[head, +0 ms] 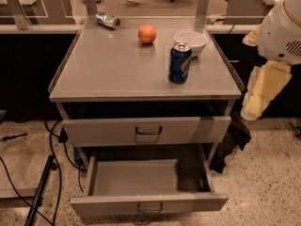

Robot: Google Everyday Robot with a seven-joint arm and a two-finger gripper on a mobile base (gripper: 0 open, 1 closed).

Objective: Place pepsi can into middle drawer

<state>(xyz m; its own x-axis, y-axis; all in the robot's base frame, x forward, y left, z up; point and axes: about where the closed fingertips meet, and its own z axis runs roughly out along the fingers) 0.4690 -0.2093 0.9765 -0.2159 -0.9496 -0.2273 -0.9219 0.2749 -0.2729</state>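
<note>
The cabinet top (113, 72) bore two cans (pepsi can (179, 63), silver can (107, 20)), one orange (147, 34), one bowl (190, 41); under it, two drawers, upper drawer (188, 130) and middle drawer (136, 178); right of it, one gripper (261, 95).
</note>
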